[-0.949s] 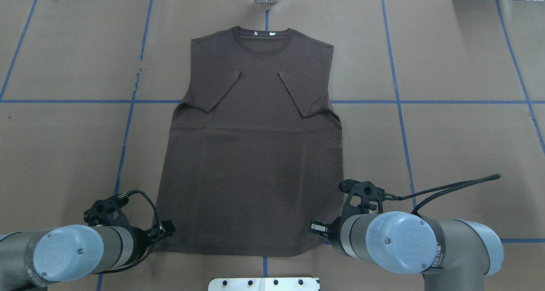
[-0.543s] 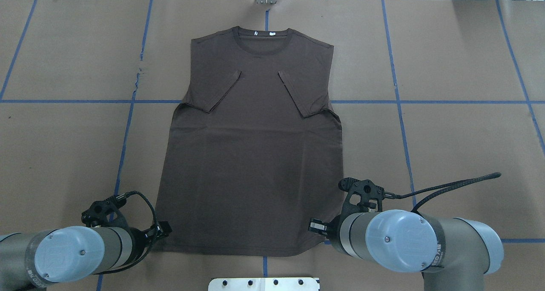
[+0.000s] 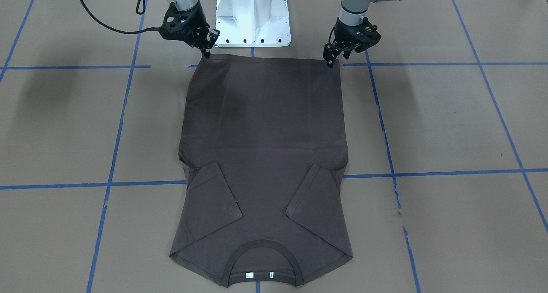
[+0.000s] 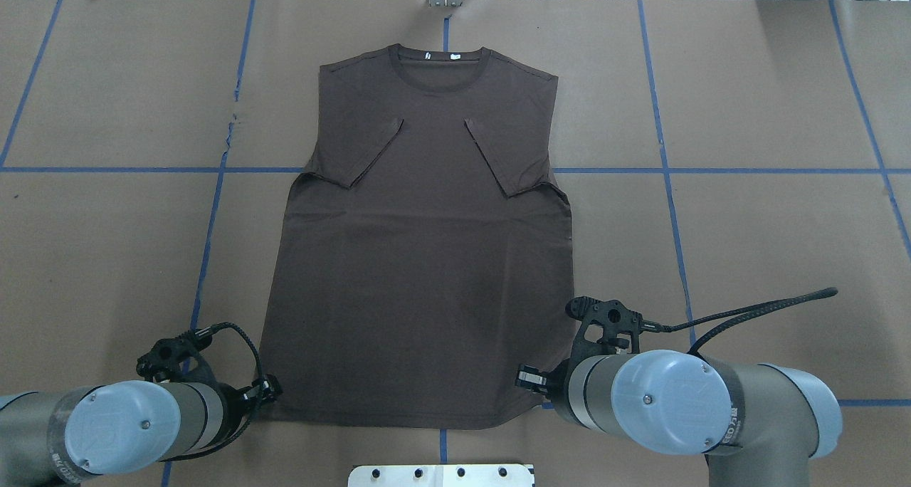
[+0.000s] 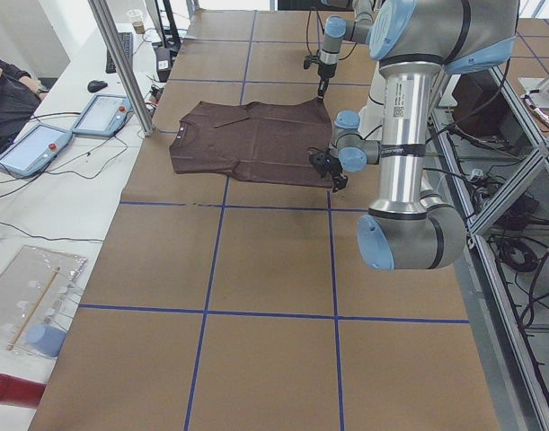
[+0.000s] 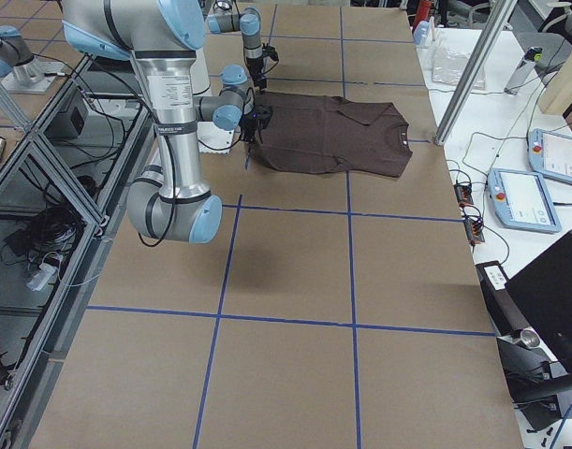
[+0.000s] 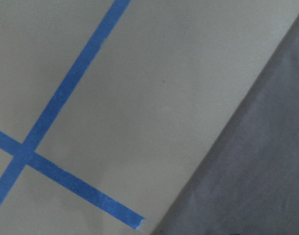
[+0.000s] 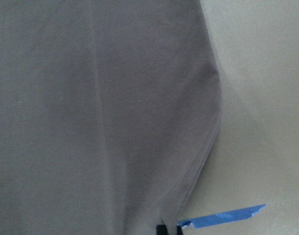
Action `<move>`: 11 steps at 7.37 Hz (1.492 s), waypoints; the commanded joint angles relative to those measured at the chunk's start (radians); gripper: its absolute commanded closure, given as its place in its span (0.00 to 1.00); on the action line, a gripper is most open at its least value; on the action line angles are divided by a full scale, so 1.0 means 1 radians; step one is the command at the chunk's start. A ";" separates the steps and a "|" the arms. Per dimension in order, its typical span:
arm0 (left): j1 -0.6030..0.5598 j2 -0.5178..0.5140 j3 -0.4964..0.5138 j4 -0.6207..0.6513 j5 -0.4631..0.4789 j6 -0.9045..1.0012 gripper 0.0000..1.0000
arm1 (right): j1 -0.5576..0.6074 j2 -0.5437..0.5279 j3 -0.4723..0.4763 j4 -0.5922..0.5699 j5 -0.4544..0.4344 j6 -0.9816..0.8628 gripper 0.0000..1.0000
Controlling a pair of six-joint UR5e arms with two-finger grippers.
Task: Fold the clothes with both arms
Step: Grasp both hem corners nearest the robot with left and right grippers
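Because the dark brown short-sleeved T-shirt (image 3: pixel 263 126) lies flat on the brown paper-covered table (image 3: pixel 449 121) with its straight hem (image 3: pixel 265 58) just in front of the white pedestal base (image 3: pixel 252 14) and its ribbed round collar (image 3: pixel 261 246) farthest from that base, the two hem corners are the parts each arm reaches most easily. Both sleeves (image 3: pixel 214 194) are already turned in over the chest, so the body reads as one plain panel ready for a lengthwise fold.

The black left claw (image 3: pixel 331 61) points down at the hem corner on the base's left, and the black right claw (image 3: pixel 207 52) at the corner on its right. Each is tilted so its tips meet the very edge of the cloth. The left claw is still wide but closing, and the right is nearly shut, most likely pinching fabric; the wrist cameras show only cloth, paper and blue tape. The left corner lies flat; the right one is raised a little.

This looks like the grasp before carrying the hem away from the base toward the collar. Taking both corners together should keep the hem straight; catching only the upper layer would spoil the fold.
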 commanded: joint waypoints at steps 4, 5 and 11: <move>0.002 -0.006 -0.001 0.004 0.005 -0.013 0.75 | 0.003 -0.001 0.003 0.000 0.002 0.001 1.00; 0.002 -0.014 -0.002 0.015 0.005 -0.019 0.82 | 0.005 -0.002 0.003 0.000 0.002 0.001 1.00; -0.007 -0.018 -0.103 0.124 0.000 -0.010 1.00 | 0.057 -0.021 0.039 0.000 0.089 -0.007 1.00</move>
